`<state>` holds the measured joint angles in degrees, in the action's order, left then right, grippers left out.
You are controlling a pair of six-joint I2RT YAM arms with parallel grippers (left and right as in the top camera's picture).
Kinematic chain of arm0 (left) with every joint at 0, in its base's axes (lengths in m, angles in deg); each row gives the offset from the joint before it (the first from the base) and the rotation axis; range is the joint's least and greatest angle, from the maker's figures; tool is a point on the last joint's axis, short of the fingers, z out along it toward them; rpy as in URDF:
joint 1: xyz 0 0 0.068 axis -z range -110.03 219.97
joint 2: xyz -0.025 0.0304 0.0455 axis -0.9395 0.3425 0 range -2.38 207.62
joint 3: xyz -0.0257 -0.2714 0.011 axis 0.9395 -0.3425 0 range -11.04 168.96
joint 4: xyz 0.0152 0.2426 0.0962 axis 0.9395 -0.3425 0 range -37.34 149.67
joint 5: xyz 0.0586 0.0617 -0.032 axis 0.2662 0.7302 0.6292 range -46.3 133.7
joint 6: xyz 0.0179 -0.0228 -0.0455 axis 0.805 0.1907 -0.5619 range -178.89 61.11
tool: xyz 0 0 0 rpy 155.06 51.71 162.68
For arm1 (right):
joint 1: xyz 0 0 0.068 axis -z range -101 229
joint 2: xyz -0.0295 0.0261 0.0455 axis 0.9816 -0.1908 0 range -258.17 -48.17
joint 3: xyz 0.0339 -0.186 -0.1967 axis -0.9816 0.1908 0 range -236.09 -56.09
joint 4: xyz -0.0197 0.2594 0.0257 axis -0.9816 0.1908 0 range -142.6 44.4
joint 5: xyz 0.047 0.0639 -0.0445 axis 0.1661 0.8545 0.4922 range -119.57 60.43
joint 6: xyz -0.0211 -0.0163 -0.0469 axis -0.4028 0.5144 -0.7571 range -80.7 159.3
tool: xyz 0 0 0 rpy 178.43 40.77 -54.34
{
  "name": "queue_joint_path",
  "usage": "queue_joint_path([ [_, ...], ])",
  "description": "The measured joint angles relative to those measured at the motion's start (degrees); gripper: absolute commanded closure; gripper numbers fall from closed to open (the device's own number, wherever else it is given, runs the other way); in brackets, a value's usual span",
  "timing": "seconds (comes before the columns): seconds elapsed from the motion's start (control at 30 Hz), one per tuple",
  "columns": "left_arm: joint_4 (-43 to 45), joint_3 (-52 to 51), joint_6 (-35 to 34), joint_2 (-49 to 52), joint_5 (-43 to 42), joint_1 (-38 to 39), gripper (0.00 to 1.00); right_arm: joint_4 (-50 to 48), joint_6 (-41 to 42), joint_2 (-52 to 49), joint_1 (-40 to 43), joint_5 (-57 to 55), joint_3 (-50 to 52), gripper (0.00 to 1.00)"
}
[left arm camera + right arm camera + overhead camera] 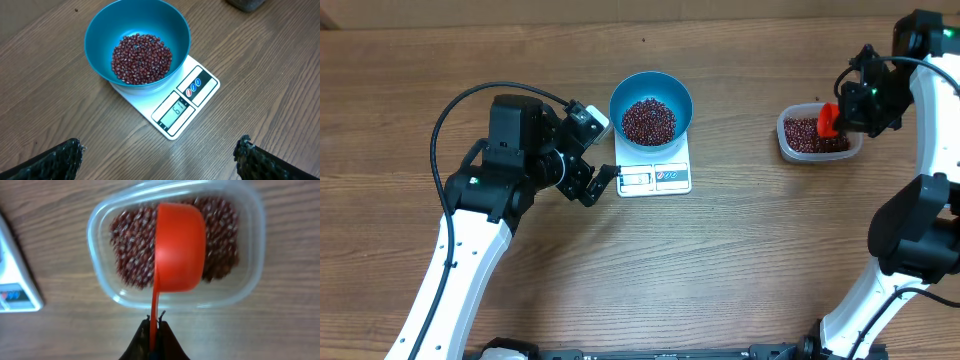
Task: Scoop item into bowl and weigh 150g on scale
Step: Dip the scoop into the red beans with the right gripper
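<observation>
- The blue bowl [651, 84] sits on the scale [655, 180] just above the middle of the overhead frame; it covers the far part of the scale and leaves the display and the blue-marked buttons showing at the lower edge.
- A low maroon heap of beans [649, 121] lies in the bottom of the bowl; the blue wall shows all round the heap.
- In the left wrist view the display is lit; a "6" shows, but I cannot read the rest.
- The left tool [602, 150] is left of the scale, close to it and the bowl, with its jaws spread as wide as they go; it has hold of nothing; whether it touches either I cannot tell.
- The right tool [155, 330] is at the upper right of the overhead frame, jaws closed tight on the thin handle of an orange-red scoop [180, 247].
- The scoop's cup is over a clear tub [785, 140], well to the right of the scale; more beans [127, 250] cover the floor of the tub.
- The right wrist view is blurred; whether the cup carries beans or touches those below it I cannot tell.
- Bowl, scale and tub all stand on a wood-grain desk [520, 50].
</observation>
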<state>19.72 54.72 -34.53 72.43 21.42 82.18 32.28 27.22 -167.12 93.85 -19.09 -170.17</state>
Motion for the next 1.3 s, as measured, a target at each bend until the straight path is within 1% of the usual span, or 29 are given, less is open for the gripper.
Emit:
queue_joint_path([
  [0.13,0.0,0.0,0.0,0.0,0.0,0.0,0.00,-4.0,0.0,0.0,0.0,-0.9,1.8,0.96],
  [0.23,0.0,0.0,0.0,0.0,0.0,0.0,0.01,-5.2,-0.6,0.0,0.0,-2.0,3.9,0.96],
  [0.43,0.0,0.0,0.0,0.0,0.0,0.0,0.01,-7.4,-1.3,0.0,0.0,-7.8,8.1,0.96],
  [0.73,0.0,0.0,0.0,0.0,0.0,0.0,0.00,-9.4,-1.5,0.0,-0.3,-9.9,8.7,0.96],
  [0.97,0.0,0.0,0.0,0.0,0.0,0.0,0.00,-9.1,-1.5,0.0,-0.4,-8.0,10.9,0.96],
  [1.3,0.0,0.0,0.0,0.0,0.0,0.0,0.00,-7.8,-1.5,0.0,-1.1,-0.2,11.4,0.96],
])
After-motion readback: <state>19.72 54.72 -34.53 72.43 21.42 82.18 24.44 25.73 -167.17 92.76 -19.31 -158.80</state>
